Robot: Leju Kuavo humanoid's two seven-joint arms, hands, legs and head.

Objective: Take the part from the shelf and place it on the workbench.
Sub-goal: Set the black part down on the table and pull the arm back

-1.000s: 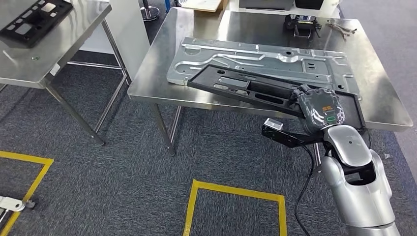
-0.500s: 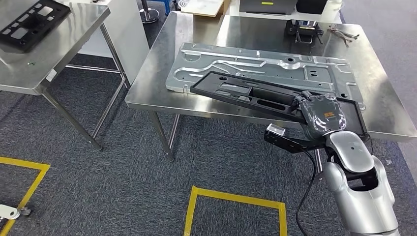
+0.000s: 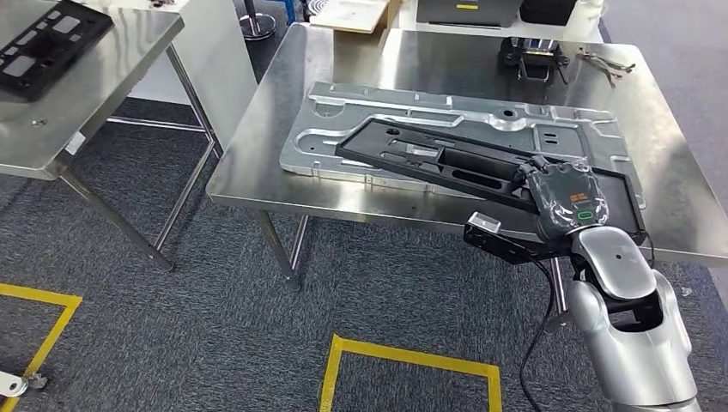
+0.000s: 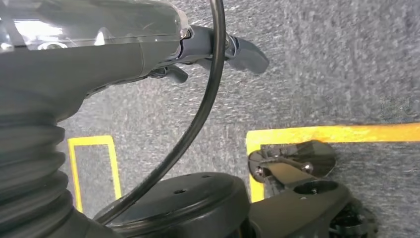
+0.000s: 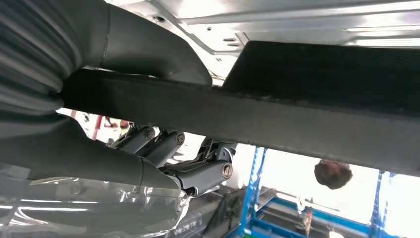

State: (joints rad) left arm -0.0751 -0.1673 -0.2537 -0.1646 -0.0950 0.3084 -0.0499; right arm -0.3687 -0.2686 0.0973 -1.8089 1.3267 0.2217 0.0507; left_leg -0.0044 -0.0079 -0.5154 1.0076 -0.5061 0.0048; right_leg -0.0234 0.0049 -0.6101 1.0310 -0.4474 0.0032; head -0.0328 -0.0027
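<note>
- The right hand grasps the near right end of the black part; in the right wrist view its thumb lies on one face of the part's edge and its fingers curl against the other.
- The part runs out from that hand leftward and away, its long axis slanting across the workbench toward the far left.
- The far end of the part lies over the silver metal panel that rests flat on the bench; whether it touches the panel or hangs just above it I cannot tell.
- The end in the hand sits at the bench's near edge, so lowering should be what the placing step needs, by my judgement.
- The left hand hangs low over the grey carpet, well away from the part, holding nothing; whether its fingers are spread or curled I cannot tell.
- Further out, a second steel table at the left carries another black part, and small tools lie at the bench's far edge.
</note>
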